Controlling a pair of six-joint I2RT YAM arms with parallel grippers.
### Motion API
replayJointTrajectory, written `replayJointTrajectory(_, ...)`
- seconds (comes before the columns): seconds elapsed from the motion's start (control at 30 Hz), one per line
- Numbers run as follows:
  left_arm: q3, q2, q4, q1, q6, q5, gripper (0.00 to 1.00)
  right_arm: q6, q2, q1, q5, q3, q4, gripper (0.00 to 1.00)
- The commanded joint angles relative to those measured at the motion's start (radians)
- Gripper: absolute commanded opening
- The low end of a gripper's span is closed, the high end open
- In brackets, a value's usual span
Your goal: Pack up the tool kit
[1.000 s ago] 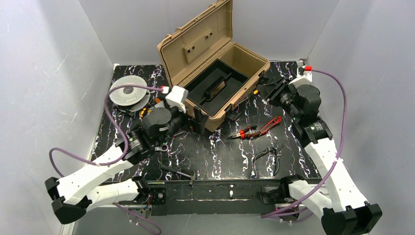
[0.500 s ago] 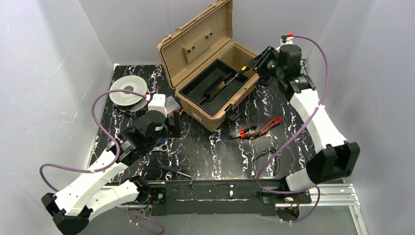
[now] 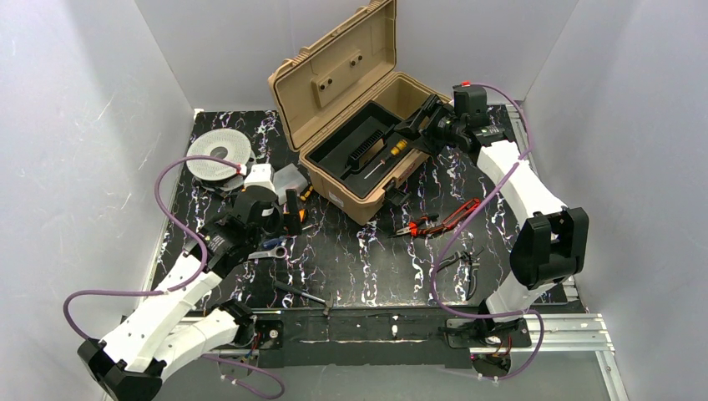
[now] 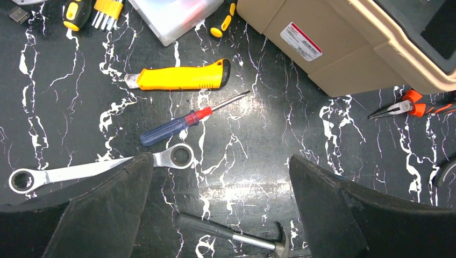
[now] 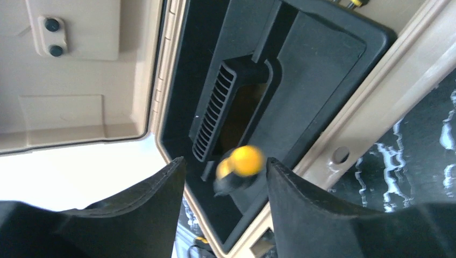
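Observation:
The tan toolbox [image 3: 367, 92] stands open at the back, lid up, with its black inner tray [image 3: 355, 150] showing. My right gripper [image 3: 417, 127] hovers over the tray's right end with its jaws open. A yellow-black screwdriver [image 3: 386, 156] is loose in the tray just below the gripper. In the right wrist view [image 5: 225, 161] the screwdriver [image 5: 239, 164] is a blur between the parted fingers, touching neither. Red-handled pliers [image 3: 438, 219] lie on the table in front of the box. My left gripper [image 3: 292, 213] is open and empty above the table [image 4: 220, 158].
Below the left gripper lie a ring wrench [image 4: 70, 172], a blue-handled screwdriver [image 4: 166, 128], a yellow utility knife [image 4: 183, 79] and a small hammer [image 4: 231, 236]. A clear plastic box [image 3: 290, 177] and grey spool [image 3: 219, 154] sit left of the toolbox. Black pliers [image 3: 457, 266] lie front right.
My right arm swung from above the box's right edge down over the tray and let go of the screwdriver. My left arm drew back to the left, away from the box.

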State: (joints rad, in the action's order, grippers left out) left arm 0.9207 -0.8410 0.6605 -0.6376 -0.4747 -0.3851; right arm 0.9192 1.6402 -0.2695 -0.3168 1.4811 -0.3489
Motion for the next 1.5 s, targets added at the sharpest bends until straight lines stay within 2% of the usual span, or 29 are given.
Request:
replayJointTrajectory(0.0, -0.019, 0.002, 0.007, 0.030, -0.023, 0.016, 0.98, 0.011, -0.024, 0.004, 0.014, 0.027, 0.009, 0.79)
replayJointTrajectory(0.27, -0.021, -0.005, 0.029, 0.112, -0.087, -0.025, 0.98, -0.059, -0.139, 0.018, 0.080, -0.037, 0.007, 0.82)
replayJointTrajectory(0.47, -0.014, -0.064, -0.015, 0.213, -0.106, -0.006, 0.98, -0.171, -0.285, 0.017, -0.007, -0.194, 0.122, 0.77)
replayJointTrajectory(0.67, -0.019, -0.140, -0.150, 0.391, -0.021, 0.076, 0.98, -0.269, -0.400, 0.018, -0.025, -0.310, 0.141, 0.75)
replayJointTrajectory(0.8, -0.034, -0.210, -0.278, 0.519, 0.029, 0.235, 0.98, -0.284, -0.452, 0.018, -0.057, -0.397, 0.173, 0.74)
replayJointTrajectory(0.97, 0.016, -0.357, -0.334, 0.548, 0.119, 0.152, 0.98, -0.273, -0.483, 0.019, -0.108, -0.445, 0.210, 0.73)
replayJointTrajectory(1.2, 0.161, -0.574, -0.290, 0.595, 0.307, 0.135, 0.88, -0.223, -0.503, 0.018, -0.177, -0.482, 0.275, 0.71)
replayJointTrajectory(1.33, 0.181, -0.649, -0.302, 0.652, 0.359, 0.265, 0.74, -0.213, -0.521, 0.018, -0.177, -0.497, 0.296, 0.71)
replayJointTrajectory(1.47, 0.263, -0.798, -0.241, 0.713, 0.371, 0.378, 0.68, -0.202, -0.531, 0.019, -0.183, -0.512, 0.315, 0.71)
